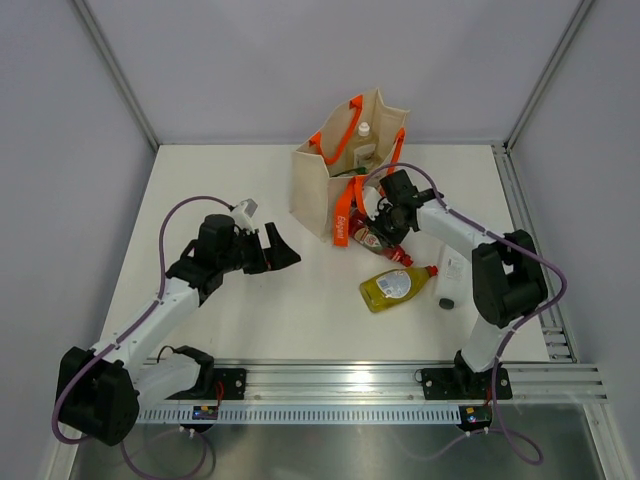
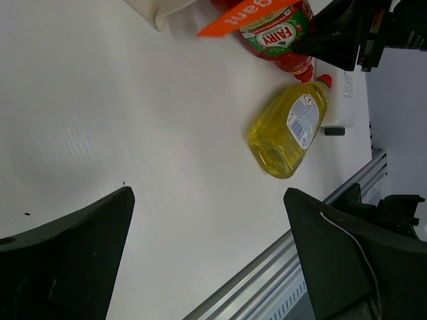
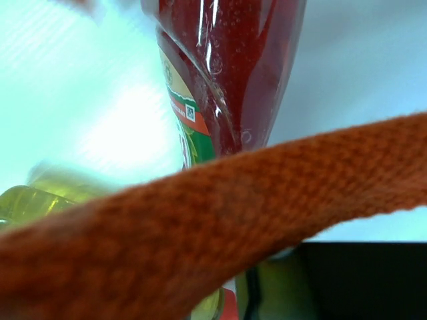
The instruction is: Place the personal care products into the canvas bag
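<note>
The overhead camera shows the beige canvas bag (image 1: 315, 185) standing upright at the middle of the far edge of the white bench (image 1: 220, 190), mouth open, with a white-capped bottle (image 1: 364, 130) showing inside. One printed orange strap (image 1: 342, 225) hangs down the bag's near side. Just right of the strap, the right gripper (image 1: 387, 228) sits low over the clear red bottle (image 1: 370, 239), which lies on its side. I cannot tell whether its fingers pinch the bottle. The yellow bottle (image 1: 393, 287), red-capped, lies closer to the near edge, and the white bottle (image 1: 450, 278), dark-capped, lies beside it toward the right edge. The left gripper (image 1: 280, 248) hovers left of centre, spread wide and holding nothing.

The left wrist camera adds the labels: green-and-red "Fairy" on the red bottle (image 2: 277, 33) and a white warning label on the yellow bottle (image 2: 283, 133). Its own fingers (image 2: 73, 260) stand far apart over bare bench.

The right wrist camera shows the strap (image 3: 200, 227) blurred across the foreground. Behind it is the red bottle (image 3: 227, 67), and the yellow one (image 3: 27, 203) sits at the left margin. One of its own fingers shows at the lower right.
</note>
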`<action>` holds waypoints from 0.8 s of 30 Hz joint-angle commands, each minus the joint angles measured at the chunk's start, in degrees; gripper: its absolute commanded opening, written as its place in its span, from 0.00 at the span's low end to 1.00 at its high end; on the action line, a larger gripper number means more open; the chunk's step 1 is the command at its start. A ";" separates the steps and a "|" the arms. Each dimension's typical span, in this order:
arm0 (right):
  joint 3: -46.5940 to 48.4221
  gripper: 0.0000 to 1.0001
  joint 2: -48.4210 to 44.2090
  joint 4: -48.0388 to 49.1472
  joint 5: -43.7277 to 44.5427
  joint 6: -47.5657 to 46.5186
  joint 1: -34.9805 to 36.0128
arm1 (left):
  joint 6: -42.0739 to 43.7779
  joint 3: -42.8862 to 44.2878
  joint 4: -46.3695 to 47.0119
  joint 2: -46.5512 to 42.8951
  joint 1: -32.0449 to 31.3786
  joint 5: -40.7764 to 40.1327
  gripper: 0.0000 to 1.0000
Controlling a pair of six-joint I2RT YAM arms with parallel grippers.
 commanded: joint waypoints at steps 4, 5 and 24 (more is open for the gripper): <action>3.17 0.42 7.53 -8.88 -2.59 0.10 2.14 | 0.55 1.00 3.18 -0.02 -0.28 0.62 0.99; 4.31 0.44 7.97 -9.42 -3.12 0.19 2.05 | 0.55 0.92 3.09 -0.11 -0.28 0.53 0.99; 16.46 0.28 21.16 -16.81 -5.05 8.89 3.72 | 0.20 -1.37 2.56 -2.22 -0.28 -0.87 0.99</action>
